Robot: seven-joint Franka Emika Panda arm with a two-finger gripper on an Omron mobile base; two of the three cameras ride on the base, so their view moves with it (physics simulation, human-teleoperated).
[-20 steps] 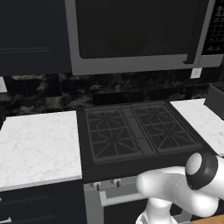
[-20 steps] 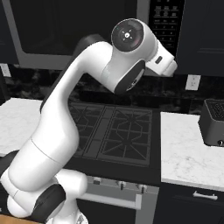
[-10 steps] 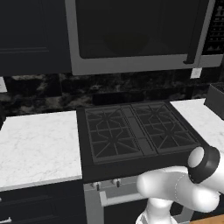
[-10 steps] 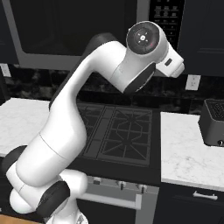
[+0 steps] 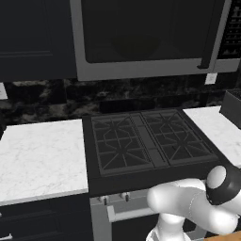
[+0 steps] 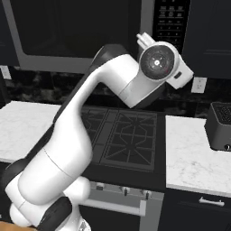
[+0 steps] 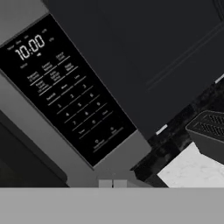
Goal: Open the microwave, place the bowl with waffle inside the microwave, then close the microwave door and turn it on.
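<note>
The microwave (image 5: 141, 70) hangs above the stove, and the microwave door (image 5: 136, 28) stands closed, its black handle (image 5: 212, 42) at the right edge. Its button panel (image 7: 65, 87) is close in front of the hand, with the clock display lit. My gripper (image 7: 113, 183) is shut with nothing between its tips, just below the panel. In the right base view my raised wrist (image 6: 158, 65) sits in front of the lower part of the panel (image 6: 169, 20). The bowl and the waffle are hidden behind the dark glass.
A black gas cooktop (image 5: 146, 141) lies below, between white marble counters (image 5: 42, 155) (image 6: 194, 153). A dark toaster (image 6: 221, 126) stands on the right counter. Dark cabinets flank the microwave, and a wall outlet (image 6: 198, 84) sits beside my wrist.
My arm has swung the wrist down and to the right, closer to the button panel. The gripper stays shut and the microwave door stays closed.
</note>
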